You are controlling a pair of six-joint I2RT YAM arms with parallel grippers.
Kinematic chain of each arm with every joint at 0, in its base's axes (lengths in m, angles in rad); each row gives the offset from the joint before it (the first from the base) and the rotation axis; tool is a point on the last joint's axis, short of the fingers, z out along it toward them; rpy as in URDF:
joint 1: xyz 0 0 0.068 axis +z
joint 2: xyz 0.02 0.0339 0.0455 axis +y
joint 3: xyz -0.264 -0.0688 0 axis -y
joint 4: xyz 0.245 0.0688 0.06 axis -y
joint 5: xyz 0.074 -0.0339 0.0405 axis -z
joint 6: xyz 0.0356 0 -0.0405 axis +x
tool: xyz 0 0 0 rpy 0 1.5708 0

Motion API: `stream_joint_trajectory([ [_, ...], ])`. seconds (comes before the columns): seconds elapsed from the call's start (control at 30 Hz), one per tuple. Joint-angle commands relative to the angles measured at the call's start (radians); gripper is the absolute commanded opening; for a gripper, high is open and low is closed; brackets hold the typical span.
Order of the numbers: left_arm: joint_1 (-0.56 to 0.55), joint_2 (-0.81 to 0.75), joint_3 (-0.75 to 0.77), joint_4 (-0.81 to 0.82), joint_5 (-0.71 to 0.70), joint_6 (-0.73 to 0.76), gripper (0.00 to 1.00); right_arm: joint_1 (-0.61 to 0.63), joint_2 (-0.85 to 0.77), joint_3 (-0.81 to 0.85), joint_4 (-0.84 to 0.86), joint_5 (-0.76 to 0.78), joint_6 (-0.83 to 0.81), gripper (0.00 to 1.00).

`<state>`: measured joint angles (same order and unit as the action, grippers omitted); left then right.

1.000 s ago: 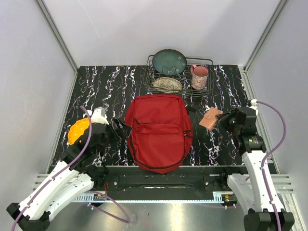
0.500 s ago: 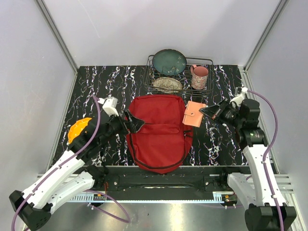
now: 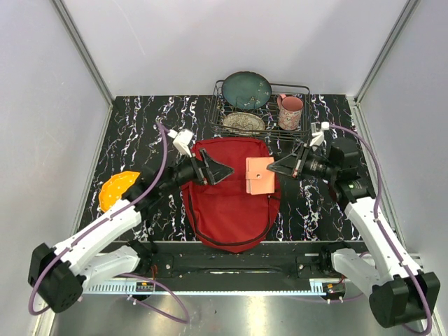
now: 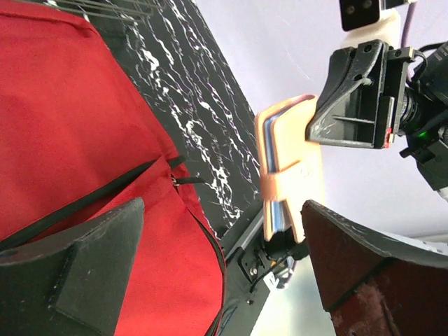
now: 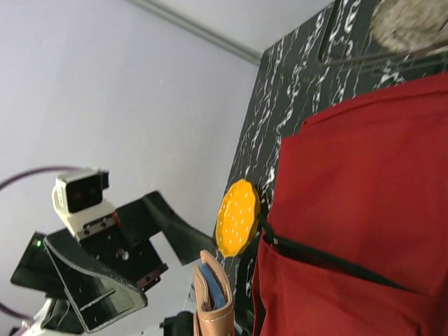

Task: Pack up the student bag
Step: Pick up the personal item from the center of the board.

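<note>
Student bag (image 3: 231,199) flat, left gripper (image 3: 213,170) apart over its left edge, right gripper (image 3: 273,168) clamped on wallet (image 3: 260,178) above right edge

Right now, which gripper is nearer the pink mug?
Right. The right gripper is just nearside of the pink mug; the left gripper is farther, over the student bag.
</note>
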<state>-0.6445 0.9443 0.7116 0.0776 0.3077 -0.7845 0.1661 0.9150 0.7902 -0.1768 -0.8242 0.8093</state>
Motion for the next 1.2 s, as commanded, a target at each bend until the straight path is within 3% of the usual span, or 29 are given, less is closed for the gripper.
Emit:
stream_joint_trajectory([
  [0.0,-0.018,0.065,0.038,0.201,0.094,-0.05,0.99,0.064,0.016,-0.015,0.133,-0.006,0.033,0.0],
  [0.13,-0.043,0.103,0.029,0.258,0.1,-0.071,0.99,0.072,0.03,-0.048,0.221,-0.039,0.085,0.0],
  [0.6,-0.093,0.226,0.074,0.337,0.099,-0.094,0.97,0.116,0.087,-0.048,0.257,-0.101,0.091,0.0],
  [0.73,-0.095,0.234,0.072,0.346,0.091,-0.093,0.77,0.131,0.119,-0.026,0.254,-0.139,0.077,0.0],
  [1.0,-0.095,0.255,0.078,0.332,0.103,-0.087,0.14,0.144,0.148,0.02,0.165,-0.182,-0.018,0.0],
  [1.1,-0.095,0.255,0.077,0.309,0.111,-0.076,0.0,0.145,0.163,0.056,0.082,-0.179,-0.08,0.0],
  [1.17,-0.095,0.248,0.068,0.3,0.105,-0.073,0.0,0.145,0.179,0.09,0.036,-0.165,-0.116,0.03],
])
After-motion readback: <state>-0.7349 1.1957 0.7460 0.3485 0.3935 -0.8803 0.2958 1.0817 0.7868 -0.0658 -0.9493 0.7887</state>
